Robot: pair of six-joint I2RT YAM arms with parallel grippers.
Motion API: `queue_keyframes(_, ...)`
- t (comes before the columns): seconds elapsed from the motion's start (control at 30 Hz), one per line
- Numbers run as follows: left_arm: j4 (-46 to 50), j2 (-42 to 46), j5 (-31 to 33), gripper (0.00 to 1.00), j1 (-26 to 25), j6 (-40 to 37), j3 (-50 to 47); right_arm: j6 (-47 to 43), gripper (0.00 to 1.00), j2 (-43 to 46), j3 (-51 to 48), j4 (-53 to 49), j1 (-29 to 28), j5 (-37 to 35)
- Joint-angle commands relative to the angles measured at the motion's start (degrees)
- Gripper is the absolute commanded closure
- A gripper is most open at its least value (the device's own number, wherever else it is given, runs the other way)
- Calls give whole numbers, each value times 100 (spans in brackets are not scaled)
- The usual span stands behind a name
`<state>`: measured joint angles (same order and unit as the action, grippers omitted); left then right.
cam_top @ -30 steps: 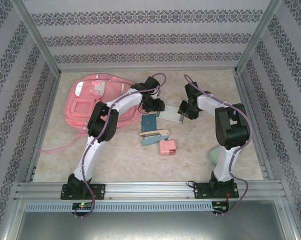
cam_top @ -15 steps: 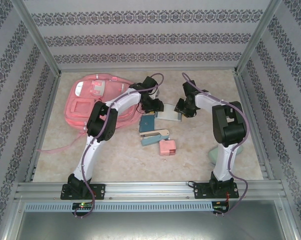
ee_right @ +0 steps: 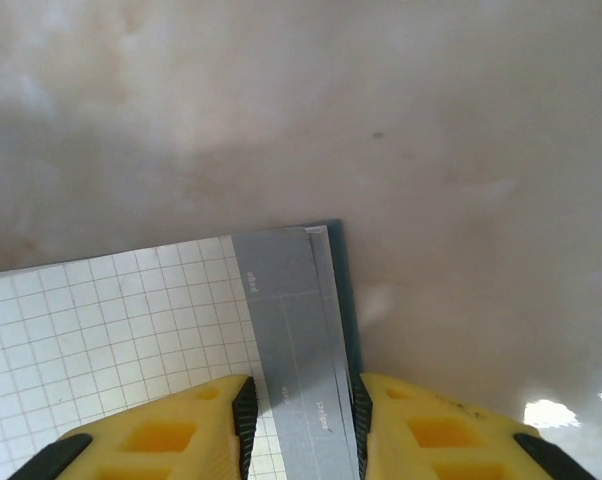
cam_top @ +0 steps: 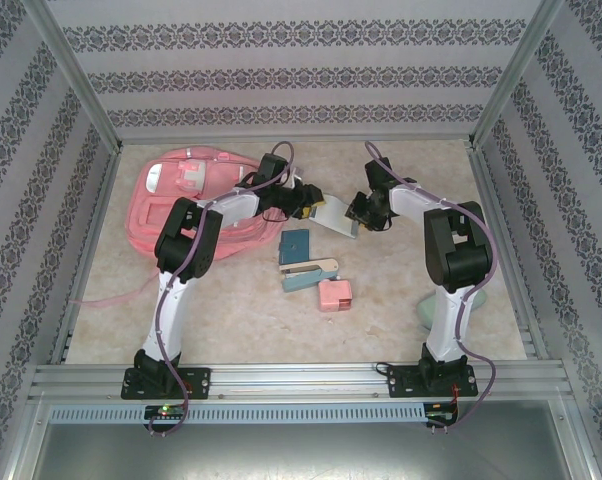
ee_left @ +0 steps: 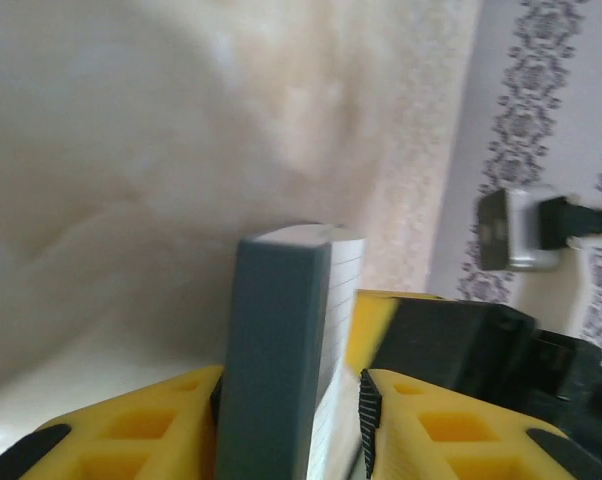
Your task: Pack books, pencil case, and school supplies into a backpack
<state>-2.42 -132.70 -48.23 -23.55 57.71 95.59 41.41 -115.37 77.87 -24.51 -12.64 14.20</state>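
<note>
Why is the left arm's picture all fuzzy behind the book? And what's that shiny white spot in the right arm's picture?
Left wrist view: the near book is fairly crisp, the table behind it soft and out of focus. Right wrist view: the white spot is light glaring off the glossy table; the book's grid looks sharp. Top external view: even light, only faint shadows.

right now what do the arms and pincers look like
Both the left arm and right arm have white tubular links, bulky black joints, black bases and a thin purple cable looped alongside. The left pincer and right pincer have blocky yellow plastic fingers with hollow cut-outs and black ribbed inner pads.
</note>
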Motion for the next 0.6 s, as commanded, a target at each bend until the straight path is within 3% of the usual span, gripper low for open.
queue_keyframes(0.0, -839, 161, -574, 60, -168, 299, 39, 52, 65, -56, -200, -45, -159, 351)
queue_keyframes(0.17, 410, 151, -309, 64, -172, -576, 241, 35, 65, 19, -239, -54, -133, 297)
queue_keyframes(0.3, 1059, 179, -120, 82, -174, -1039, 387, 17, 62, 123, -304, -38, -62, 302)
queue_keyframes(0.43, 992, 279, -179, 97, -167, -1005, 427, -10, 51, 432, -517, 170, 97, 419)
queue_keyframes(0.57, 521, 421, -464, 100, -98, -647, 434, 117, 43, 837, -889, 662, 369, 847)
